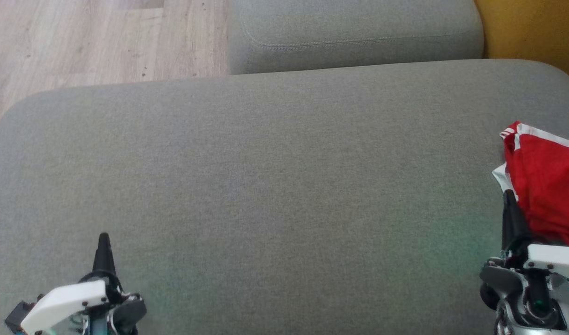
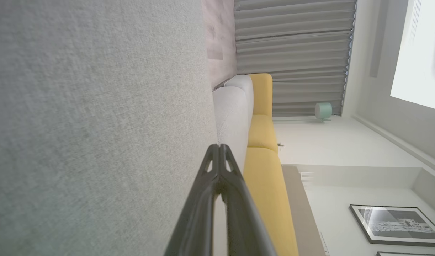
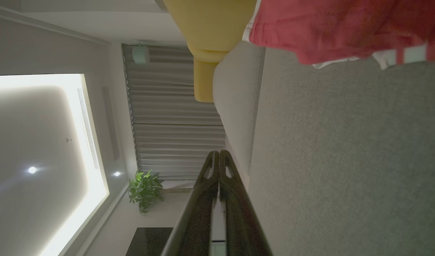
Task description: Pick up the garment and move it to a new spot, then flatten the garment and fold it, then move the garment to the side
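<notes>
A red garment [image 1: 547, 184] with white stripes lies bunched at the right edge of the grey cushion [image 1: 275, 186], partly cut off by the head view's border. It also shows as red cloth [image 3: 338, 25] at the top of the right wrist view. My right gripper [image 1: 510, 197] is shut with its tips together, just left of the garment's near edge; whether it touches the cloth is unclear. In the right wrist view its fingertips [image 3: 219, 153] hold nothing. My left gripper [image 1: 103, 238] is shut and empty at the lower left, far from the garment, fingertips [image 2: 219, 146] closed over the cushion.
A second grey cushion [image 1: 354, 35] lies beyond the main one. Wooden floor [image 1: 93, 37] is at the upper left. A yellow sofa [image 1: 535, 28] stands at the upper right, seen also in the left wrist view as a yellow sofa [image 2: 263, 156].
</notes>
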Controlling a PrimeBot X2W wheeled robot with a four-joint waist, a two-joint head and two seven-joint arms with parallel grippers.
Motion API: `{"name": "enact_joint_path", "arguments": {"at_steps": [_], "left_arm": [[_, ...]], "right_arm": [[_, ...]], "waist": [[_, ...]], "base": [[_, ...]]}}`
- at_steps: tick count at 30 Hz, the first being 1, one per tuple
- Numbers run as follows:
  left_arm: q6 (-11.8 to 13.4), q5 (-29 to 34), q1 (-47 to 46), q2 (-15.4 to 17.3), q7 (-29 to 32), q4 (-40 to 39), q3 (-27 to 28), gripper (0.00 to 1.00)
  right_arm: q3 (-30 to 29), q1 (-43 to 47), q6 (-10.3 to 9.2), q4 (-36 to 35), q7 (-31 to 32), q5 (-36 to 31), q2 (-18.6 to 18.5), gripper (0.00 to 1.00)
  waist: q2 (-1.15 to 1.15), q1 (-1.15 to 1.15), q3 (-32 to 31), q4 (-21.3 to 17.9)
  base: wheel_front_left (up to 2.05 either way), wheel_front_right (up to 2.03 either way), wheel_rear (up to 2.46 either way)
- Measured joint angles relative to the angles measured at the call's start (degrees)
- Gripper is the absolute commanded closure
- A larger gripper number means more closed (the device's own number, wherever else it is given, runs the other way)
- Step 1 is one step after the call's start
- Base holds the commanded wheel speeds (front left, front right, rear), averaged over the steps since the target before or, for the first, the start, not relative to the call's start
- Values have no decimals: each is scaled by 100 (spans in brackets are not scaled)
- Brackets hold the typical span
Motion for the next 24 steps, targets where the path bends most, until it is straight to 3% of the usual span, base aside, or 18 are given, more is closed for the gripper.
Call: {"name": "enact_joint_path", "arguments": {"at_steps": [6, 24], "left_arm": [[-46, -358, -73, 0, 79, -47, 22, 100], [-47, -360, -73, 0, 79, -47, 27, 100]], "right_arm": [[-73, 14, 0, -88, 100, 360, 0, 100], [-73, 14, 0, -92, 100, 372, 0, 100]], "waist": [[0, 0, -1, -5], [0, 0, -1, -5]], "base": [[0, 0, 0], [0, 0, 0]]}}
